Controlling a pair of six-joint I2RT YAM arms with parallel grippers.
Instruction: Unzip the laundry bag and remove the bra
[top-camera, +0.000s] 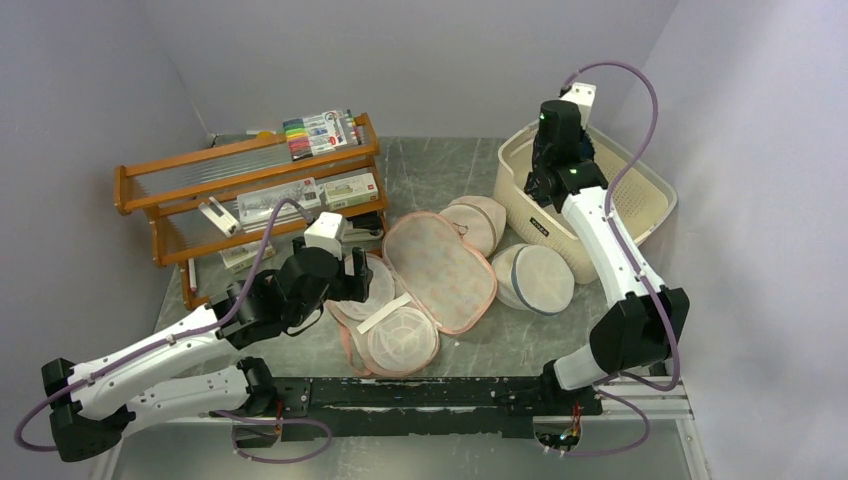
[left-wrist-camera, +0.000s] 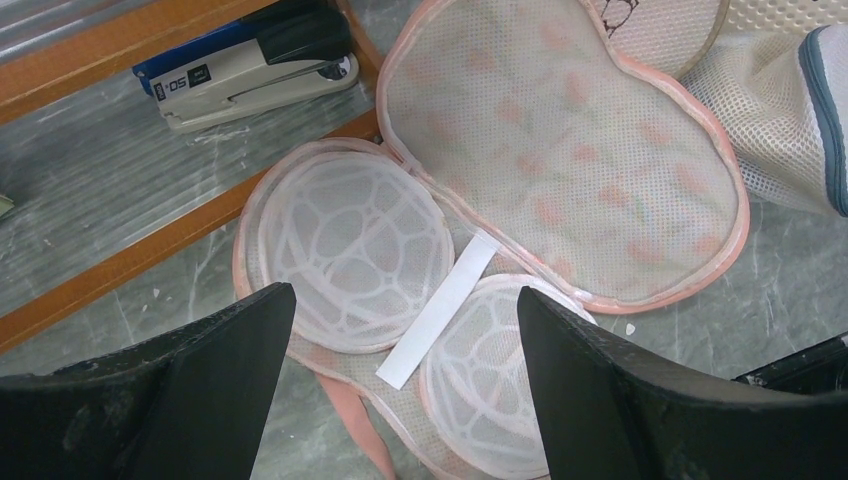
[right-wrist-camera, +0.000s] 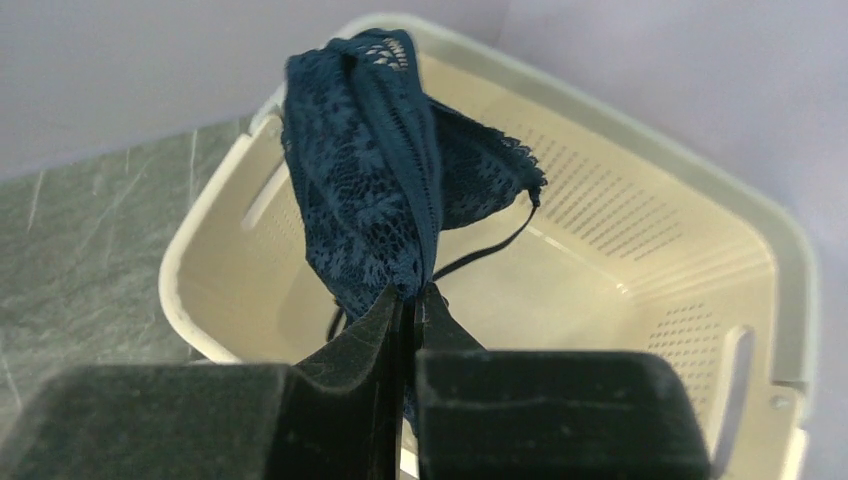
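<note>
Top external view: at lower left the left gripper (left-wrist-camera: 402, 300) hangs with jaws spread wide, holding nothing, over the left edge of the laundry bag (top-camera: 440, 268). The bag lies unzipped and folded open at mid-frame, its white mesh cups (left-wrist-camera: 360, 250) bare. At upper right the right gripper (right-wrist-camera: 410, 298) is clamped tight on the bra (right-wrist-camera: 370, 170), held over the cream basket (right-wrist-camera: 620, 200).

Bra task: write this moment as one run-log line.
laundry bag unzipped, open | right gripper shut on bra over basket | left gripper open
</note>
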